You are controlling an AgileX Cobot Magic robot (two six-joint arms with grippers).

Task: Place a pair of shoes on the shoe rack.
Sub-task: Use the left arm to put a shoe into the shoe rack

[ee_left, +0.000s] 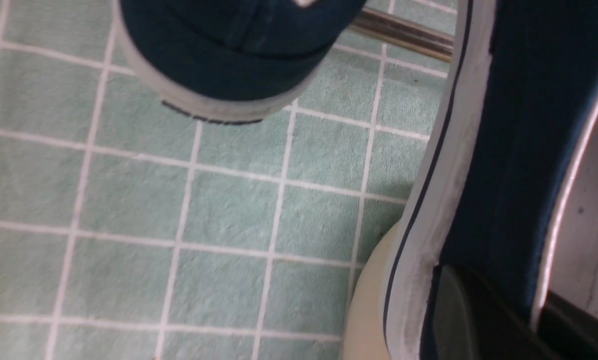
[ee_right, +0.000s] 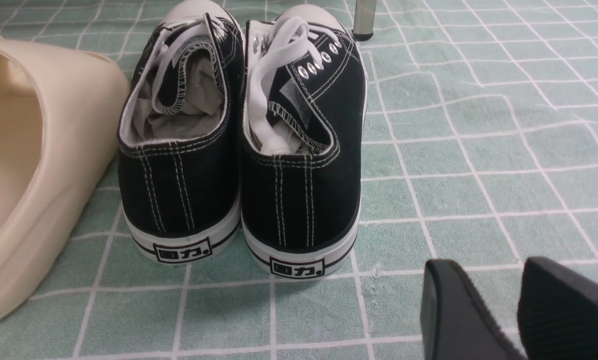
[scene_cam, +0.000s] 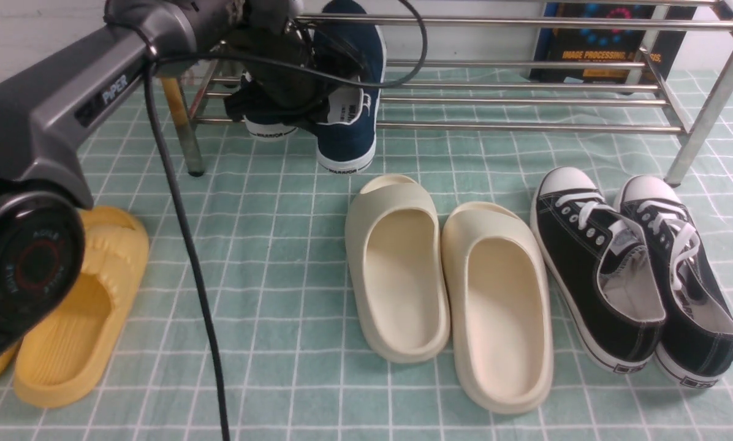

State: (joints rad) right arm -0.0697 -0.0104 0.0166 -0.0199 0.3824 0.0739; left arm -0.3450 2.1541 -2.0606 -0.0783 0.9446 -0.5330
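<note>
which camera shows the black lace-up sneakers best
The right wrist view: both black sneakers appear large and close, laces and heel labels clear. The front view shows them whole, but smaller, at the far right. The left wrist view doesn't show them.

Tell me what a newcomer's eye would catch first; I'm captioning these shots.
Probably the two cream slides, pale at the middle of the cloth. Next, the black lace-up sneakers beside them, and the left arm reaching across to navy shoes at the rack.
</note>
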